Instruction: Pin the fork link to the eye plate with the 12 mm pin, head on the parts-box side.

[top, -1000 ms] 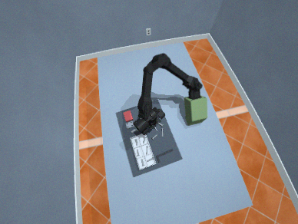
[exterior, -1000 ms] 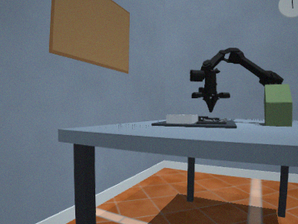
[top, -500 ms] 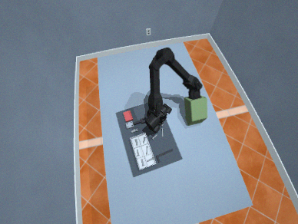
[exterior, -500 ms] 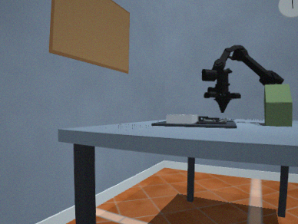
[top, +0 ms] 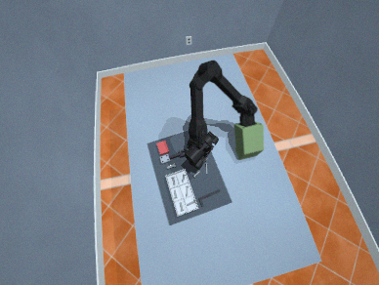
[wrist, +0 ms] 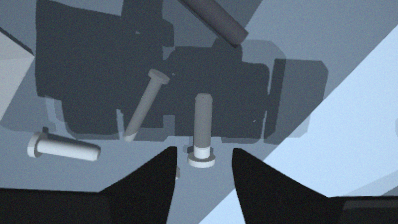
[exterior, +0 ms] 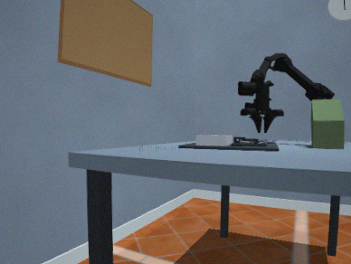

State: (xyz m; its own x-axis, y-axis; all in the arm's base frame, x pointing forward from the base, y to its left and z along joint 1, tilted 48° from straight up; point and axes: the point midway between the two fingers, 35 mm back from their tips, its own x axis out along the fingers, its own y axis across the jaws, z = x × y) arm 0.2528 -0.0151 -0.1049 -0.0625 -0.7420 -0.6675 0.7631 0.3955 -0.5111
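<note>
My gripper [wrist: 204, 155] [top: 197, 168] [exterior: 263, 126] is open and hangs a little above the dark mat [top: 217, 187] [exterior: 273, 146]. In the wrist view a grey headed pin [wrist: 202, 117] lies on the mat right below the gap between my fingertips, head towards me. A thinner pin [wrist: 145, 105] lies slanted to its left. A thicker pin [wrist: 67, 147] lies further left. A dark round bar [wrist: 217, 22] crosses the top of the wrist view. The pale eye plate [top: 165, 157] sits below a red block [top: 162, 146]. The fork link is mostly hidden by my arm.
The white parts box [top: 182, 191] [exterior: 213, 140] lies on the mat in front of my gripper. A green block [top: 249, 139] [exterior: 327, 124] stands to the right of the mat. A dark strip [top: 210, 196] lies near the mat's right edge.
</note>
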